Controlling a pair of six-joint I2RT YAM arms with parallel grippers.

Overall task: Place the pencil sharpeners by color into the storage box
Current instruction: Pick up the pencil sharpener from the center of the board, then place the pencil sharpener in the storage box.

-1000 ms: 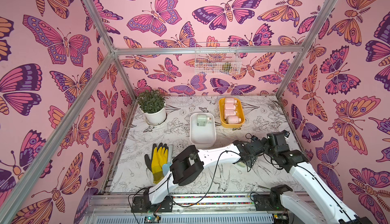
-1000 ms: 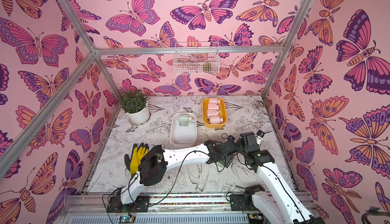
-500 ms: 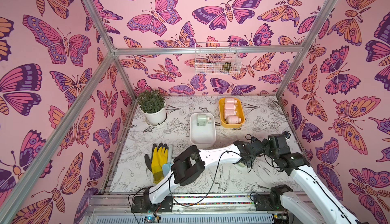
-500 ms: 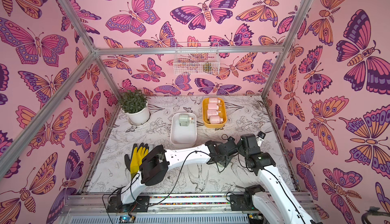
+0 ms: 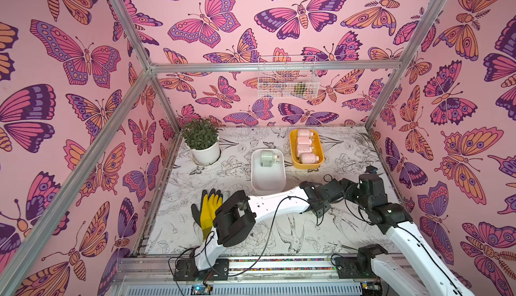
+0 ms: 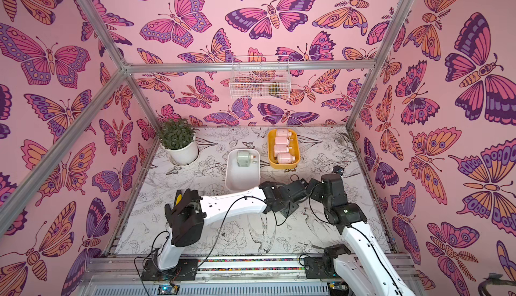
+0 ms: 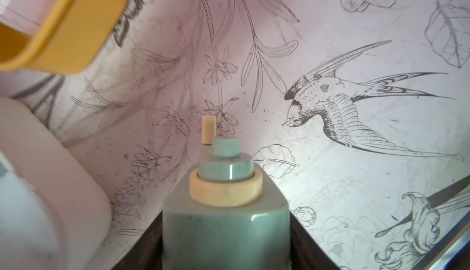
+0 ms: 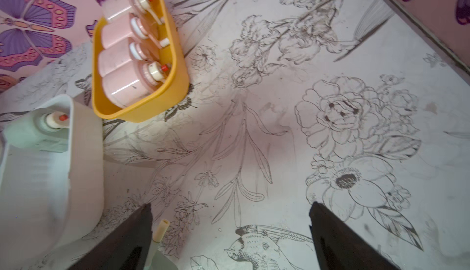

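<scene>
Gripping a mint green sharpener (image 7: 226, 220) between dark fingers, the left claw (image 7: 226, 243) shows its load only in the left wrist view; both top views hide it under the wrist. Left arm stretches low across the tabletop (image 5: 279, 233) just beside the white box (image 5: 268, 183). Right claw (image 8: 229, 240) hangs wide, holding nothing. Four pink sharpeners (image 5: 305, 148) fill the yellow box (image 5: 293, 163).

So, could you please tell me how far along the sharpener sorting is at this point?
Done: four pink sharpeners lie in the yellow tray, and one green sharpener lies in the white tray. In hand: the left end effector is closed on the second green sharpener, near the white tray; the right end effector is open and empty. Left: setting that green one in the white tray.
</scene>
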